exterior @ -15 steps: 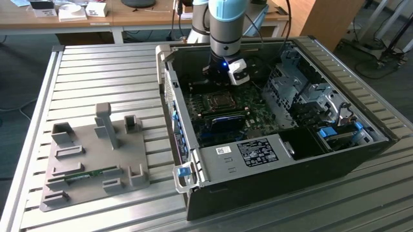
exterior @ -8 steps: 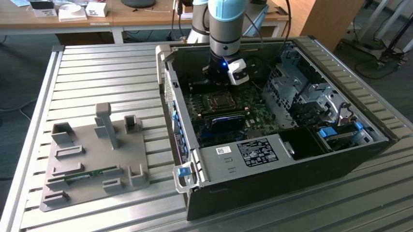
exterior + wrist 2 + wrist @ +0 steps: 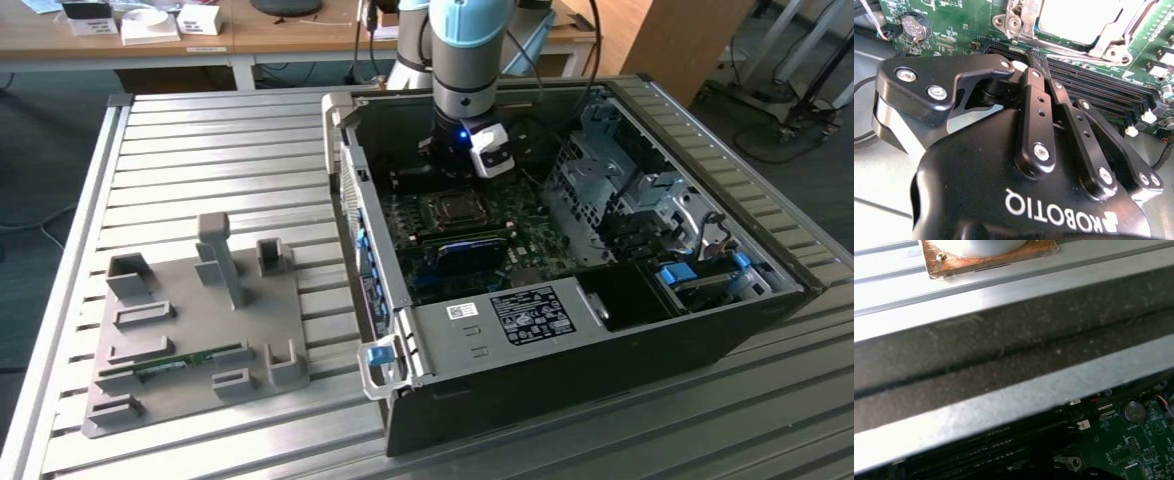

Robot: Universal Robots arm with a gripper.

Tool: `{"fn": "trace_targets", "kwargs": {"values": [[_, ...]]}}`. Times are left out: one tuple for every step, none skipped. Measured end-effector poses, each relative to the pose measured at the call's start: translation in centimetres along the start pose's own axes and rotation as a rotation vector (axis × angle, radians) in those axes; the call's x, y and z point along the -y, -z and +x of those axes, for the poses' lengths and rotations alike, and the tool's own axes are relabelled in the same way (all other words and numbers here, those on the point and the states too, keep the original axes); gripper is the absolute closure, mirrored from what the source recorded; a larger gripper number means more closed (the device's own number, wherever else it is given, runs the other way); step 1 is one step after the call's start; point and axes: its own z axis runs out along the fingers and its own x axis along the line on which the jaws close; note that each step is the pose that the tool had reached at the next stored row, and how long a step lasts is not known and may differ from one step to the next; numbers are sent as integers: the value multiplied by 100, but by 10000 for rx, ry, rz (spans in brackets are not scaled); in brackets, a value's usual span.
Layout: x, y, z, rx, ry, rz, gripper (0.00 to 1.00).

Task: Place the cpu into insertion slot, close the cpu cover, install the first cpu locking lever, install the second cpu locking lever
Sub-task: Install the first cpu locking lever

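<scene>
A grey fixture block (image 3: 200, 335) is seen on the slatted worktop (image 3: 200, 150), well apart from the gripper toward the exterior view's left. A small green circuit strip (image 3: 174, 362) is held in one of its grooves.

The open computer case (image 3: 561, 300) is laid on the worktop toward the exterior view's right. The arm (image 3: 465, 60) is lowered into the case, and the gripper (image 3: 447, 170) is positioned over the green board (image 3: 534, 240), just beside the socket.

In the second wrist view the gripper (image 3: 1036, 55) is shown with its black fingers (image 3: 1036, 115) brought together at the tips; nothing is seen clamped between them. Just beyond the fingertips the long black memory slots (image 3: 1094, 95) are crossed. Past these slots the cpu (image 3: 1079, 20) is seated in the insertion slot, its silvery top exposed. The cpu cover (image 3: 1114, 40) is laid down around the chip as a metal frame. Whether the locking levers are latched cannot be told.

A round coin cell (image 3: 915, 27) is mounted on the board to the side of the gripper.
</scene>
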Motion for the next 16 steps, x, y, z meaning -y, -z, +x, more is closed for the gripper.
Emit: {"fn": "trace_targets", "kwargs": {"values": [[1, -3, 1, 5, 1, -1, 89], [2, -7, 1, 9, 2, -3, 89], [2, -9, 1, 13, 2, -4, 89], [3, -11, 1, 15, 3, -5, 89], [3, -12, 2, 16, 3, -6, 89], [4, -12, 1, 17, 3, -5, 89], [4, -12, 1, 17, 3, -6, 89], [4, -12, 1, 17, 3, -4, 89], [4, -12, 1, 18, 4, 0, 89], [5, -12, 1, 21, 5, 5, 89], [7, -12, 0, 25, 7, 11, 89], [9, -12, 0, 28, 10, 18, 89], [11, -11, -1, 31, 12, 25, 89], [13, -11, -2, 34, 13, 31, 89], [15, -11, -3, 37, 14, 39, 89], [17, -10, -3, 40, 16, 46, 89]]}}
